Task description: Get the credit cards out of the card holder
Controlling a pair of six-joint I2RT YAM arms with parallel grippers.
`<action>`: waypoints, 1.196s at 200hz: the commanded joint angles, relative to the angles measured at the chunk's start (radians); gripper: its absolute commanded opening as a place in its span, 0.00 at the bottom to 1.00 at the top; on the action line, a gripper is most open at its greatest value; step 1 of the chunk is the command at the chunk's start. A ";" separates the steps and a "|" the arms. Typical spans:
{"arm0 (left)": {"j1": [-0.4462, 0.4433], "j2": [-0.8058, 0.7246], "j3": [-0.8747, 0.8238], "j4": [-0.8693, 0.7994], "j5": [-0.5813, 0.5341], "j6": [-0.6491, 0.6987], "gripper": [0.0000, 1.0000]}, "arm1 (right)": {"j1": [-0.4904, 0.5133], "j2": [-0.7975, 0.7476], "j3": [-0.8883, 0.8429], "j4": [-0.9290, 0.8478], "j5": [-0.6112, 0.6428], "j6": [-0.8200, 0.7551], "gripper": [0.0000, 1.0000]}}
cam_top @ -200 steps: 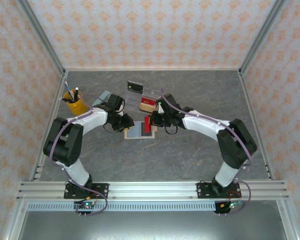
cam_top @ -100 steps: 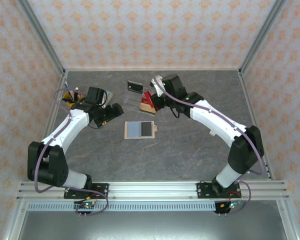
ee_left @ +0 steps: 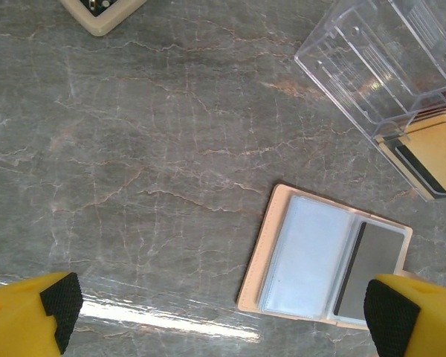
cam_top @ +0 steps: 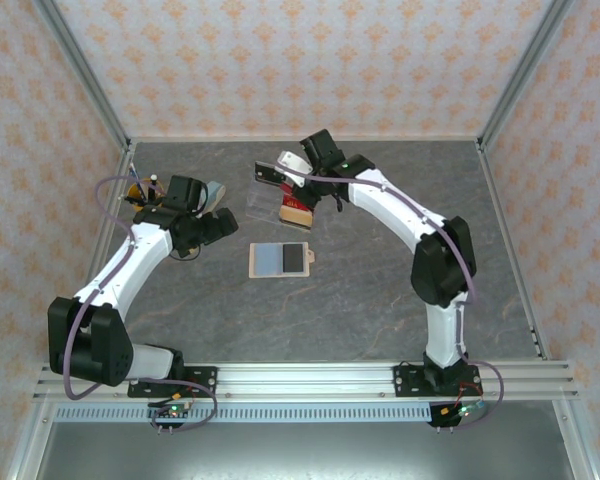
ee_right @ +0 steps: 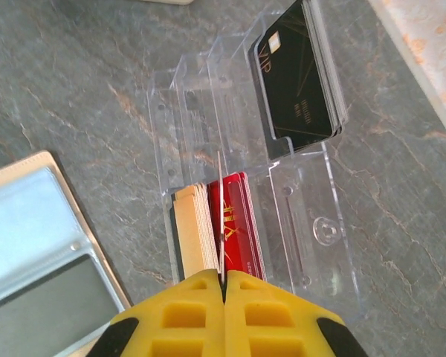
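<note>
Your left gripper (ee_left: pixel 224 311) is released. Its two yellow fingers (ee_left: pixel 30 316) with black pads stand far apart at the lower corners of the left wrist view, and between them there are the grey marble table (ee_left: pixel 134 149) and the open card holder. It hangs above the table and does not touch the card holder (ee_left: pixel 312 256), which in that view lies mostly between the fingers, close to the right one.

The card holder lies open and flat near the middle of the table, between the two arms. It is on the near side of the clear plastic tray (ee_left: pixel 372 59), close to it but apart from it. One inner panel is pale blue and the other is dark grey. Whether a card sits in the dark pocket, I cannot tell.

Your right gripper (ee_right: pixel 223 277) is clenched above the tray. A thin card (ee_right: pixel 220 208) is pinched between its yellow fingertips. You see it edge-on, over the tray compartment that is nearer to the holder. In this compartment a stack of tan cards (ee_right: pixel 195 230) stands on one side of the thin card, and a red card face (ee_right: pixel 241 223) shows on the other side. Whether the red face belongs to the pinched card, I cannot tell. A black card (ee_right: pixel 293 82) stands in the far compartment of the tray.
</note>
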 commanded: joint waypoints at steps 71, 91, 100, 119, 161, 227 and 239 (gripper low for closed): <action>0.012 0.031 -0.007 -0.018 0.012 0.024 1.00 | -0.001 0.122 0.131 -0.113 0.096 -0.138 0.00; 0.012 0.037 -0.007 -0.017 0.016 0.024 1.00 | -0.003 0.138 0.145 -0.117 0.121 -0.148 0.00; 0.012 0.039 -0.006 -0.017 0.017 0.024 1.00 | -0.004 0.144 0.152 -0.121 0.122 -0.151 0.00; 0.012 0.040 -0.005 -0.017 0.021 0.025 1.00 | -0.006 0.153 0.161 -0.132 0.121 -0.159 0.00; 0.011 0.044 -0.004 -0.017 0.023 0.025 1.00 | -0.006 0.179 0.181 -0.141 0.135 -0.172 0.00; 0.012 0.056 -0.002 -0.016 0.030 0.027 1.00 | -0.006 0.237 0.250 -0.180 0.120 -0.189 0.00; 0.012 0.059 -0.002 -0.016 0.031 0.027 1.00 | -0.005 0.244 0.256 -0.183 0.124 -0.189 0.00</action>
